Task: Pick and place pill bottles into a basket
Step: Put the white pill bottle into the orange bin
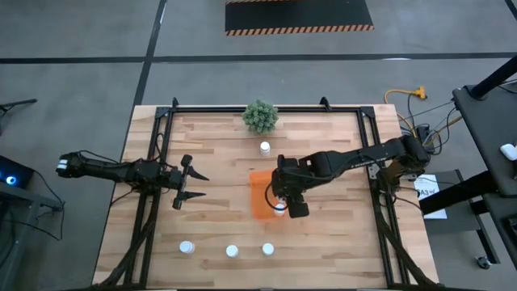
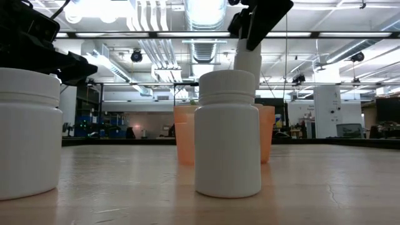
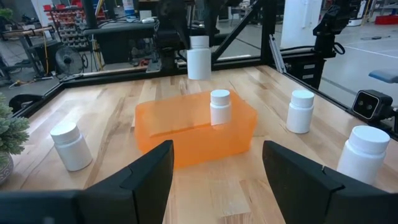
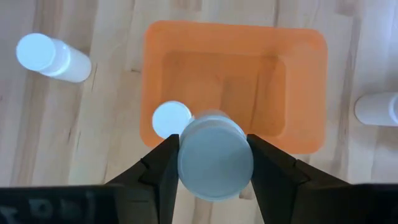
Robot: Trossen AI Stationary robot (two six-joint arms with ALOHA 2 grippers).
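Three bottles (image 1: 232,251) stand in a row along the near edge, clear of everything. Right gripper (image 1: 280,204) hangs over the basket (image 1: 260,196) at mid-table, clamped on a bottle (image 4: 215,163) held above the bin. One bottle (image 3: 219,107) already sits inside. Left gripper (image 1: 186,183) idles left of the basket, jaws spread, empty. Another bottle (image 1: 265,148) stands past the basket, near the plant (image 1: 260,116) at the far edge.

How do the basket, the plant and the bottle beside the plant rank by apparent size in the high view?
1. Basket, partly covered by the right gripper.
2. Plant, looking slightly smaller than the basket.
3. Bottle beside the plant, clearly smallest.
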